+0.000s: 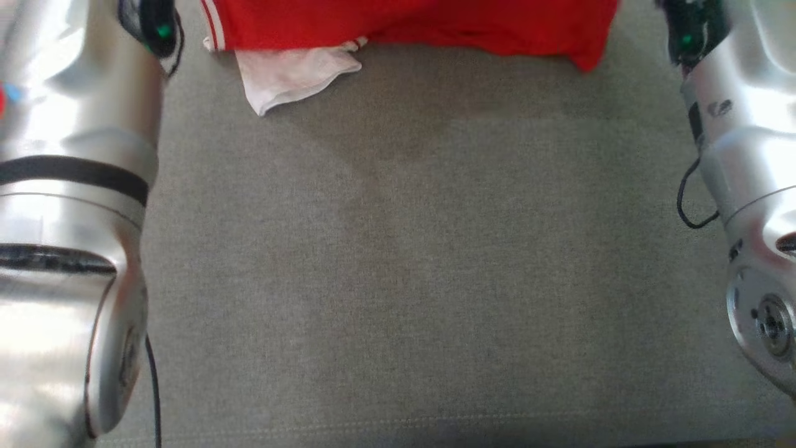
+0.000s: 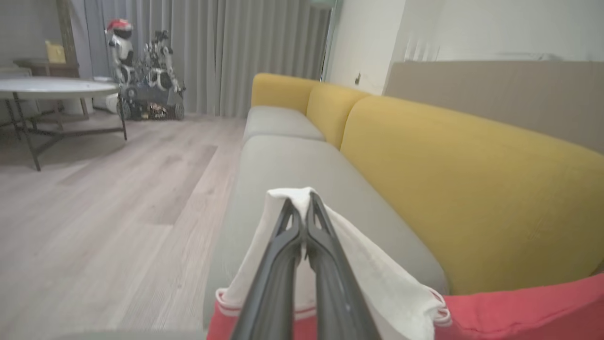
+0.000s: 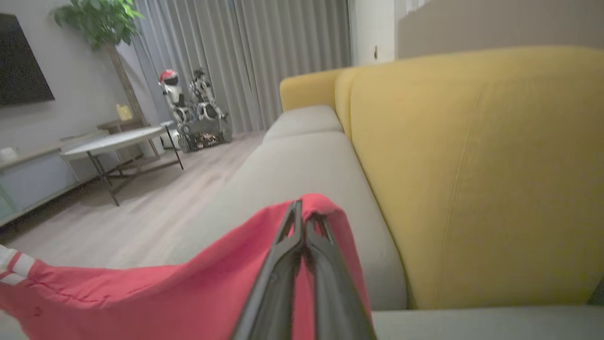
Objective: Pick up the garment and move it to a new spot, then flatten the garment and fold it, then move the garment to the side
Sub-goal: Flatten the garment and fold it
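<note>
The left gripper (image 2: 301,204) is clenching a white fold of the garment (image 1: 410,25), its two dark fingers pressed together on the cloth at the lower middle of the left wrist view. The right gripper (image 3: 306,215) is pinching a red edge of the same garment at the lower middle of the right wrist view. The garment is showing along the top edge of the head view, red, with a white part hanging at the upper left above the grey sofa seat (image 1: 398,261). Holding it at two well-separated points is stretching the cloth between the arms, probably so that it is sagging less in the carry and landing flatter for the fold. Whether its lower edge is touching the seat I cannot tell. The yellow backrest (image 2: 472,189) is running along the right of both wrist views, so both grippers are pointing along the sofa.
</note>
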You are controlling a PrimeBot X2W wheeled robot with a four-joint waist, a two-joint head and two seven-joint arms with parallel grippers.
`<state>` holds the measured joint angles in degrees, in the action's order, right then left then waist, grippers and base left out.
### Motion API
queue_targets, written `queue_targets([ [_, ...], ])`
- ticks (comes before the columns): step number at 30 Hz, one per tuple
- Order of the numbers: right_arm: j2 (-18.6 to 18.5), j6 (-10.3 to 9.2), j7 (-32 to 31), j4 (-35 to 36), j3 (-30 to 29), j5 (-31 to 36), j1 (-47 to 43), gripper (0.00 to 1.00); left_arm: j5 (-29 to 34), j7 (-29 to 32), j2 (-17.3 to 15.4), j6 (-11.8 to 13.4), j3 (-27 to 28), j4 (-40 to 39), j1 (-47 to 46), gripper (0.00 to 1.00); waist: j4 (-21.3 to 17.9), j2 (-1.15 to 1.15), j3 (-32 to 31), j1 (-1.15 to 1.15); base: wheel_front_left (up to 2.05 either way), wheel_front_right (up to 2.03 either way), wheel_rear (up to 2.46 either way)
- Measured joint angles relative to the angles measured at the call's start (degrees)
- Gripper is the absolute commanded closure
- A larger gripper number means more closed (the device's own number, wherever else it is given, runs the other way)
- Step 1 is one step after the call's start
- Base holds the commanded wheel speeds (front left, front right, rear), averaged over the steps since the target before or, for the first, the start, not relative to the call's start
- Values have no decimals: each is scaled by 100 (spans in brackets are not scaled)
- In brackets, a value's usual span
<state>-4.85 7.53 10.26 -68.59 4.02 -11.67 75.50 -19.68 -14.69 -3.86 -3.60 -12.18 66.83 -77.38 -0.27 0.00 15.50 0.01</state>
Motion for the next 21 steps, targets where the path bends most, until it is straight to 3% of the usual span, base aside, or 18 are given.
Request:
queue_targets([
  [12,45,0,137,-514,537,-250,140,100,-235,52,79,-203,-1,732,1,100,44,0,438,0,0,0,0],
  [21,49,0,357,245,1288,-1096,-801,100,-489,42,45,-264,176,530,734,100,108,0,323,0,0,0,0],
])
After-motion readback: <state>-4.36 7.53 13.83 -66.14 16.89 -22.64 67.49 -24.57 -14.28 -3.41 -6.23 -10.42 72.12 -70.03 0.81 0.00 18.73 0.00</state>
